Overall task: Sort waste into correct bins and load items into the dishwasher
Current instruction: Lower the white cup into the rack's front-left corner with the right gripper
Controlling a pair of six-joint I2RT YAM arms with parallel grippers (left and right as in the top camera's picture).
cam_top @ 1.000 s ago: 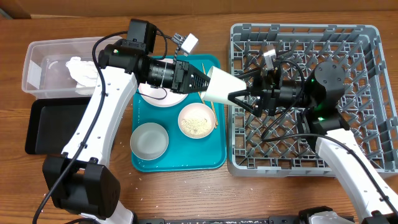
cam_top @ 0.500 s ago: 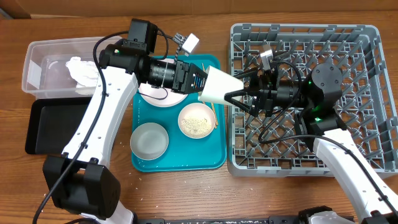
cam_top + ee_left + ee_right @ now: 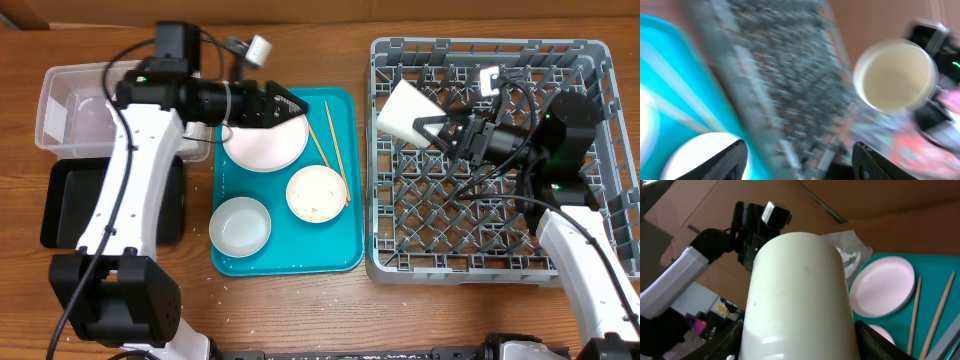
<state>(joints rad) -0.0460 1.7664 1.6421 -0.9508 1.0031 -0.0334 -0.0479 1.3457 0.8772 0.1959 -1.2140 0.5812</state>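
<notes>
Left arm [image 3: 125, 190]: smooth white link shells between black cylindrical joints.
Left gripper [image 3: 298, 108]: black, tapered; matte black fingertips [image 3: 732, 161], blurred in the wrist view.
Right gripper [image 3: 425, 128]: black, thin angular fingers.
Right arm [image 3: 585, 260]: white shell, black motor housings behind the fingers, small green lights [image 3: 548, 117].
Cables [image 3: 225, 42]: thin black loops behind the fingers.
Wrist cameras [image 3: 258, 47]: small pale blocks.

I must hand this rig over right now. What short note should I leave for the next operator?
Left gripper: open, empty, over the pink plate.
Right gripper: shut on the white cup, held above the dish rack.
On the teal tray: pink plate, pink bowl with crumbs, grey-white bowl, two chopsticks.
Done: nothing rests in the rack yet.
To do: set the cup down, load the dishes, bin the crumbs.
</notes>
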